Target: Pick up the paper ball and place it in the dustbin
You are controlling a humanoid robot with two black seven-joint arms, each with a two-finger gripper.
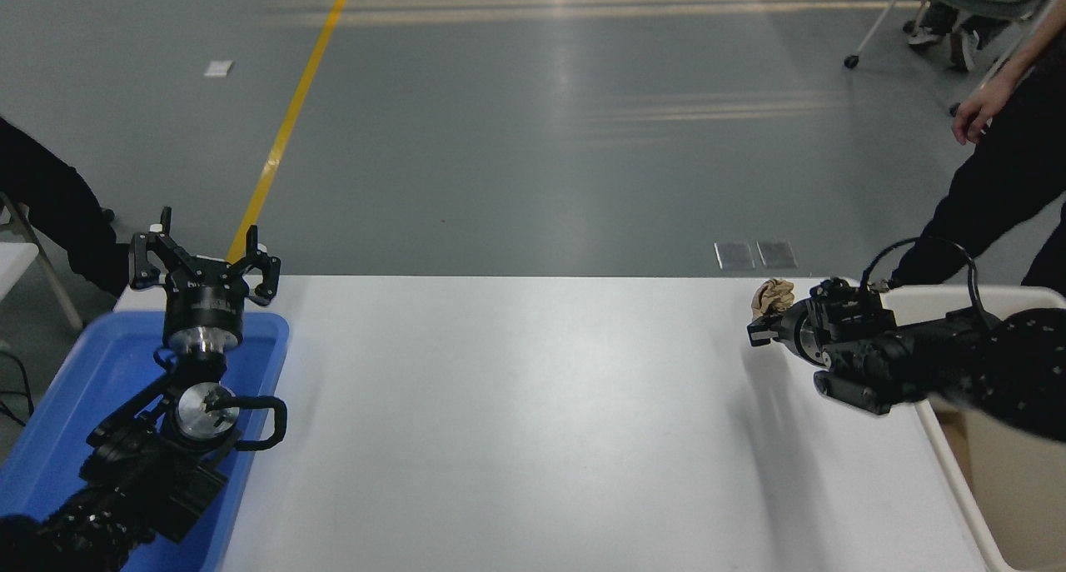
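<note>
The tan-brown paper ball (pixel 771 295) is held in my right gripper (pixel 764 315), which is shut on it and lifted above the white table (pixel 516 422) near its far right corner. The right arm reaches in from the right edge, crossing over the cream-white dustbin (pixel 958 464), whose rim and inner wall show at the lower right. My left gripper (pixel 202 264) is open and parked upright at the lower left, over the blue tray.
A shallow blue tray (pixel 67 422) lies at the table's left edge under the left arm. A person in dark clothes (pixel 999 181) stands beyond the table's far right corner, one hand hanging. Another dark figure is at the left edge.
</note>
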